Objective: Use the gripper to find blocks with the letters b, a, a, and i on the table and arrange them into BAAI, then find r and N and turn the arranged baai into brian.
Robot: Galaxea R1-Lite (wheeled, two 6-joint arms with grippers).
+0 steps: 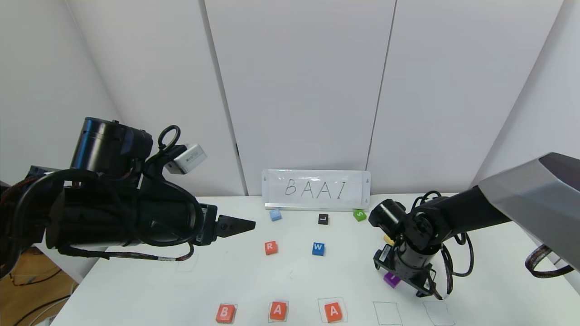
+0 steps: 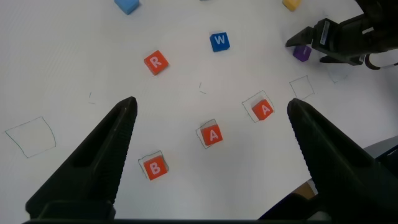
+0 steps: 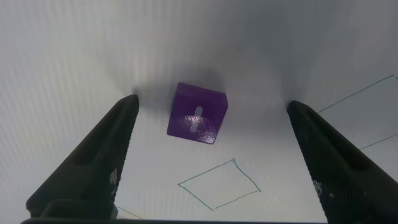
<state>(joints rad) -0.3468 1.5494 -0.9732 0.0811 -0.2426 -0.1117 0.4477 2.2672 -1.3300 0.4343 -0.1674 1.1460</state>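
Note:
Three orange-red blocks sit in green squares at the table's [image 1: 181,290] front edge: B [image 1: 225,313], A [image 1: 278,310], A [image 1: 333,312]. They also show in the left wrist view: B [image 2: 154,167], A [image 2: 213,134], A [image 2: 264,109]. The purple I block [image 1: 392,280] lies on the table at the right. My right gripper [image 1: 410,283] hovers over it, open and empty, with the I block [image 3: 198,114] between its fingers. The orange-red R block [image 1: 271,247] lies mid-table. My left gripper [image 1: 238,226] is raised at the left, open and empty [image 2: 211,104].
A blue W block [image 1: 318,248] lies beside R. A light blue block [image 1: 275,215], a black L block [image 1: 323,219] and a green S block [image 1: 360,215] lie before the BAAI sign [image 1: 316,189]. A yellow block [image 1: 388,239] is partly hidden by the right arm. Two empty green squares [image 1: 387,313] are at front right.

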